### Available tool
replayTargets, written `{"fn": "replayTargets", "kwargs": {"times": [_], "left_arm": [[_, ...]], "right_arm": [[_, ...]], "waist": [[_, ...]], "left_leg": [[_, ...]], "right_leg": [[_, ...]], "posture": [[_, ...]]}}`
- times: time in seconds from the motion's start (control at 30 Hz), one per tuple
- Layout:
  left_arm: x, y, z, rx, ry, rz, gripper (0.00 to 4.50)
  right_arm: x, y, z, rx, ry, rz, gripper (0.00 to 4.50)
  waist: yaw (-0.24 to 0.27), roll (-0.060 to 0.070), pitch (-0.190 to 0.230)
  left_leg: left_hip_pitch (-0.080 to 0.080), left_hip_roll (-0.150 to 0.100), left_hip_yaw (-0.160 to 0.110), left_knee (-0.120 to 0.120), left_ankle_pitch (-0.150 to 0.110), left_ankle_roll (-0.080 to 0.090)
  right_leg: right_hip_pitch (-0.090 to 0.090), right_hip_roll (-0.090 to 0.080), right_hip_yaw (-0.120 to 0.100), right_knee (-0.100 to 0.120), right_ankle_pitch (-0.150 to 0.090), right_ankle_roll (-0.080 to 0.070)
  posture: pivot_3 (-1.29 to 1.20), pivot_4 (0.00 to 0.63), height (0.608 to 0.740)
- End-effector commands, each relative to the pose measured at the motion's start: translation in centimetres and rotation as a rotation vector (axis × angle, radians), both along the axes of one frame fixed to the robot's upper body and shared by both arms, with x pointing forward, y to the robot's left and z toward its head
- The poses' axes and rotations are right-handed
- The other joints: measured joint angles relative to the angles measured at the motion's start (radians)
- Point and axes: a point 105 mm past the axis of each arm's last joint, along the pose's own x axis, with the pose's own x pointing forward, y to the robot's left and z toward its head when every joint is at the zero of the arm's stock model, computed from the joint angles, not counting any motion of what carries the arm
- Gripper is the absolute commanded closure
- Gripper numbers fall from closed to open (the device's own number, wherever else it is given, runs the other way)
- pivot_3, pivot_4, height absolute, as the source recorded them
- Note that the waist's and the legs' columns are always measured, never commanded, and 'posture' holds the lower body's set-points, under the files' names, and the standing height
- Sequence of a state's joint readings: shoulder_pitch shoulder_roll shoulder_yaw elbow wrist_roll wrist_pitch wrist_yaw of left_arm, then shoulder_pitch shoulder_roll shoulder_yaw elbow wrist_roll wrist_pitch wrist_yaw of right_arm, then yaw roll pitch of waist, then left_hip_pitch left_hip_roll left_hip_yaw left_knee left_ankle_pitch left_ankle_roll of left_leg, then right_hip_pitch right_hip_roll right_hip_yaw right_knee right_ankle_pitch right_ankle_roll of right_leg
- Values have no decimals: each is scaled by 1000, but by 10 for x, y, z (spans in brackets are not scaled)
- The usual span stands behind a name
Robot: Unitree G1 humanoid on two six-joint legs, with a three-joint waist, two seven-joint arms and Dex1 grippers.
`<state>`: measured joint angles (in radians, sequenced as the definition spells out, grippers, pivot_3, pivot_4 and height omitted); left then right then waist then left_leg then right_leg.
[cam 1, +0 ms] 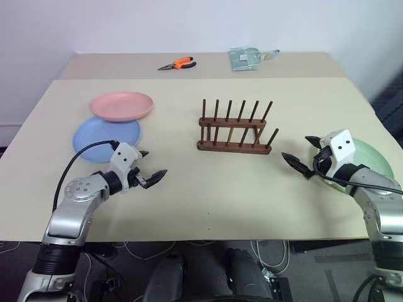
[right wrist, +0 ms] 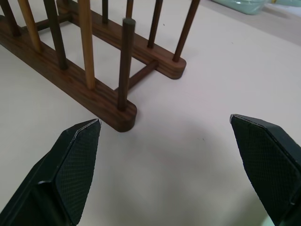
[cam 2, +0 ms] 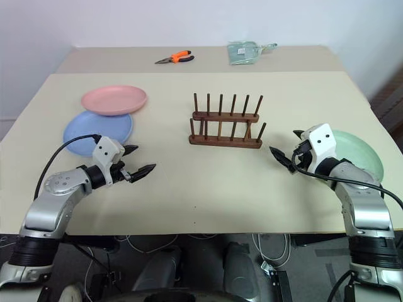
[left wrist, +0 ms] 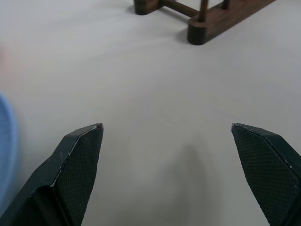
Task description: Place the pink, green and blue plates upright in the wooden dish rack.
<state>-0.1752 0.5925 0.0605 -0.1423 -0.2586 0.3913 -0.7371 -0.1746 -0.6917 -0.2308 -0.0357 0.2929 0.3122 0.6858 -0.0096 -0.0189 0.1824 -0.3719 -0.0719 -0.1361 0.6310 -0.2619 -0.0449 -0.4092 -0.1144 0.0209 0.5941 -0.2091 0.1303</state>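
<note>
On the beige tabletop [cam 1: 208,207] in front of me nothing has gone into the small dark brown wooden dish rack [cam 1: 234,129] yet; its two rows of thin upright pegs stand bare at the middle of the surface.

The round, shallow salmon pink plastic plate [cam 1: 121,106] lies flat at the far left, and its near edge overlaps the light blue plastic plate [cam 1: 104,139], which lies flat just nearer to me. The pale mint green plastic plate [cam 1: 371,158] lies flat at the right, partly hidden behind my right arm. So I judge the task at its very start: all three plates remain to be picked up, turned on edge and set between the pegs.

My left pincer [cam 1: 150,168] hovers over bare tabletop just right of the blue plate, its black fingers spread wide with nothing between them. My right pincer [cam 1: 303,156] hangs between the rack and the green plate, likewise spread wide and empty.

On the farther tabletop lie orange-handled pliers [cam 1: 177,63] and a pale green packet [cam 1: 249,58]. I can read no brand, label or writing anywhere; any print on the packet is too small to tell.
</note>
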Motion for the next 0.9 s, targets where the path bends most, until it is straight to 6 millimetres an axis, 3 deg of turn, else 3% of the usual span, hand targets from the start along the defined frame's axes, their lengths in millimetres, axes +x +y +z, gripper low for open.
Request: {"fn": "replayTargets", "kwargs": {"times": [0.03,0.33,0.7,0.83,0.9], "left_arm": [[1,0,14,-2,-44,-9,27],[9,-19,9,-22,-3,-70,27],[77,-106,-12,48,32,-324,27],[88,-133,-21,78,52,-370,27],[89,-143,-22,55,58,-383,886]], "right_arm": [[5,7,11,-26,-70,17,0],[2,25,5,-7,-42,66,0],[-18,35,-4,-58,-109,-59,0],[-34,36,-7,-42,-114,-120,0],[-40,39,-7,-40,-113,-129,0]], "waist": [[-1,0,0],[0,0,0],[22,0,0],[24,-2,0],[21,-2,-1]], "left_leg": [[0,0,0,0,0,0],[0,0,0,0,0,0],[-1,-1,0,1,0,0],[-2,-2,-1,2,0,0],[-1,-3,0,2,0,1]], "right_leg": [[0,0,0,0,0,0],[0,0,0,0,0,0],[0,0,-1,0,0,1],[1,-1,-2,0,-1,3],[1,-2,-1,-1,0,6]], "posture": [[0,150,740],[0,150,740],[0,150,740],[0,150,740],[0,150,740]]}}
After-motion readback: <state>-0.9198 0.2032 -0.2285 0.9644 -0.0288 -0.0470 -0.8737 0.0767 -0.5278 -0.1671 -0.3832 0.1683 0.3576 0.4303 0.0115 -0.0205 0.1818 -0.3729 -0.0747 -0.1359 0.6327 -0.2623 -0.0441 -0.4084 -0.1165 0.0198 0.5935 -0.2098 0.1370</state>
